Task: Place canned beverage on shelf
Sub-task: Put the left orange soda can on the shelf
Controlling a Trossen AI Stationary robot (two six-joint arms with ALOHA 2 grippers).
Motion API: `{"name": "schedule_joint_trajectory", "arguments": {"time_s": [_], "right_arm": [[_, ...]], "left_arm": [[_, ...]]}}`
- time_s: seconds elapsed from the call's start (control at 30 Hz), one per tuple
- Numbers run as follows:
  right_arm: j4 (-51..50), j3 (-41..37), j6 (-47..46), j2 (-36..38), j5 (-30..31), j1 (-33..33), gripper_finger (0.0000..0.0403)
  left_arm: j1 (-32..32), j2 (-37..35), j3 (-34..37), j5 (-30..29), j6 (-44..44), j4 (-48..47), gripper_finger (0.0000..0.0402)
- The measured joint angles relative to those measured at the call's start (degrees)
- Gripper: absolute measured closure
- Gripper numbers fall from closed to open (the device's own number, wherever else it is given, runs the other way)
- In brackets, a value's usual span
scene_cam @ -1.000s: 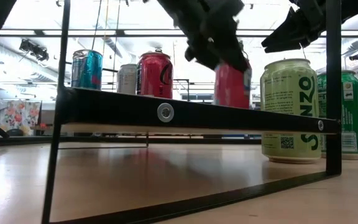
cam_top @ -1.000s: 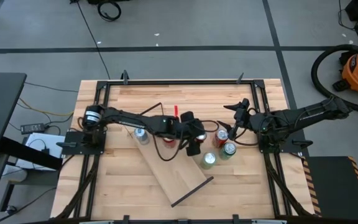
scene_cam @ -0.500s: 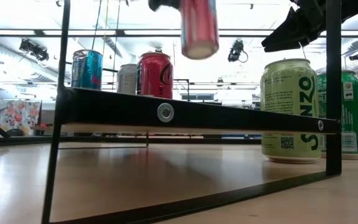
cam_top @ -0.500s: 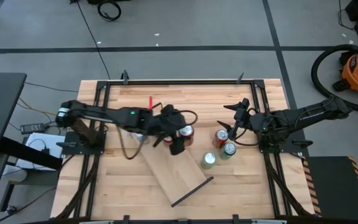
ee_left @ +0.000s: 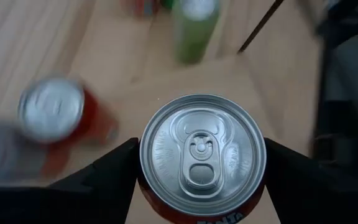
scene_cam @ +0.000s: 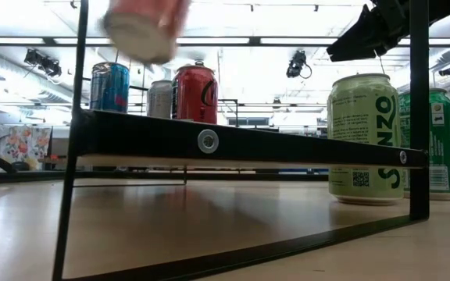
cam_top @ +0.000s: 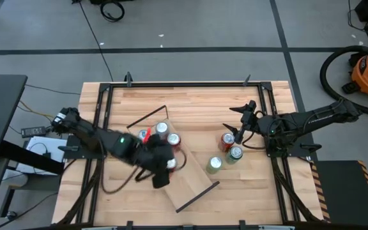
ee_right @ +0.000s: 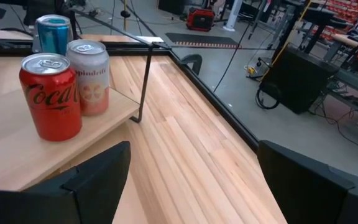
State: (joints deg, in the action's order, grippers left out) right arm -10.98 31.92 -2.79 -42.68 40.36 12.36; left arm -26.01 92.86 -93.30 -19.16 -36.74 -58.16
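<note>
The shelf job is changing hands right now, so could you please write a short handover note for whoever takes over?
Left gripper: shut on an orange can, held in the air over the shelf.
Right gripper: open, empty, waiting beside the red can on the table.
Done: three cans on the shelf, namely a Coca-Cola can, a Spindrift can and a blue can.
Left: set the held can down, then shelve the table's two green cans and the red one.

I've got high view straight down over the whole table; low view at tabletop level, close under the shelf [scene_cam: 241, 144]. Wrist cams look past each arm's own fingers. All see the shelf.
</note>
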Motion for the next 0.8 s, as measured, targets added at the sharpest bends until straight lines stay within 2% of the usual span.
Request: {"name": "schedule_joint_trajectory", "arguments": {"time_s": [0.23, 0.4, 0.5, 0.67, 0.8], "right_arm": [[1.1, 0.0, 0.0, 0.0, -1.5, 0.0, 0.0041], [1.3, 0.0, -1.3, -0.1, -2.8, 0.0, 0.0041], [1.9, 0.0, -1.0, -0.3, -3.2, 0.0, 0.0041], [4.4, 0.0, 1.6, -0.3, -3.2, 0.0, 0.0041], [6.9, 0.0, 4.0, -0.3, -3.6, 0.0, 0.0041]], "left_arm": [[-7.9, 4.3, 0.0, -15.5, -15.0, -14.7, 0.0106], [-10.9, 6.6, 0.0, -24.1, -22.2, -18.1, 0.0106], [-11.9, 6.9, 1.3, -25.5, -24.3, -18.2, 0.0106], [-12.1, 7.1, 9.7, -24.8, -28.2, -13.8, 0.0106], [-12.2, 6.2, 12.9, -25.0, -30.4, -12.5, 0.0106]]}}
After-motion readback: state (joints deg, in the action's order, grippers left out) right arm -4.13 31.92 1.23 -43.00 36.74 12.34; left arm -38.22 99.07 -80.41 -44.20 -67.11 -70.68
